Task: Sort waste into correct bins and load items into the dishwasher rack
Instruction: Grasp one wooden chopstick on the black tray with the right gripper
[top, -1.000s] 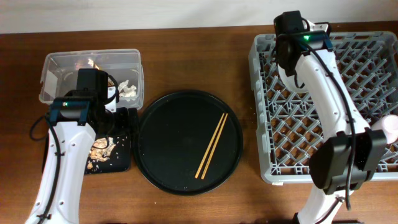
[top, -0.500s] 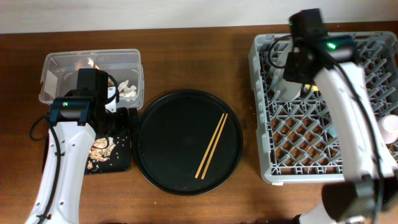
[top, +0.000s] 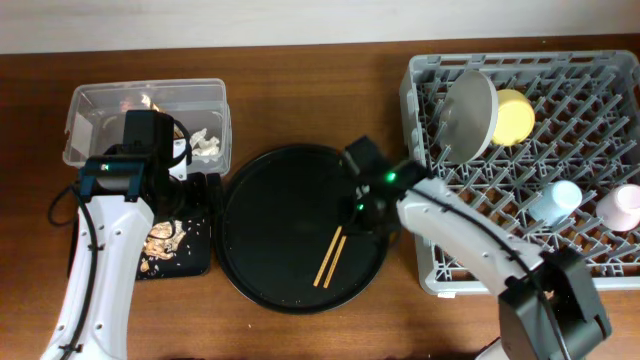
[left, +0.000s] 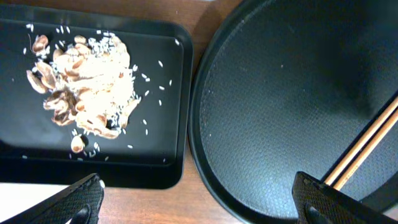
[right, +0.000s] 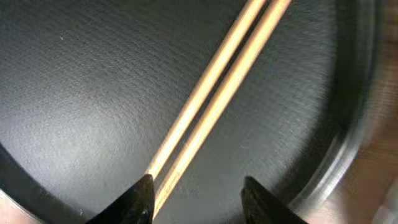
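Observation:
The wooden chopsticks (top: 328, 260) lie side by side on the large round black tray (top: 270, 230). My right gripper (top: 360, 208) hangs open just above their upper end. In the right wrist view the chopsticks (right: 217, 81) run diagonally, and the left finger of the open jaws (right: 199, 202) sits over them. My left gripper (top: 200, 192) is open and empty over the shallow black tray (top: 190, 262), which holds the food scraps (top: 162, 240) (left: 87, 87). The clear tub (top: 100, 110) holds tissue (top: 207, 143) and a wrapper (top: 148, 100). The rack (top: 425, 270) holds the plate (top: 468, 115), yellow bowl (top: 515, 115), blue cup (top: 557, 200) and pink cup (top: 625, 208).
The left wrist view shows the black tray's right edge (left: 180, 124) close beside the round tray's rim (left: 202, 143), with bare wood between them under my open left jaws (left: 199, 205). The rack stands right of the round tray.
My right arm has swung from the rack's back left corner down and left to the round tray, above the chopsticks. The plate and bowl now show in the rack. The left arm has not moved.

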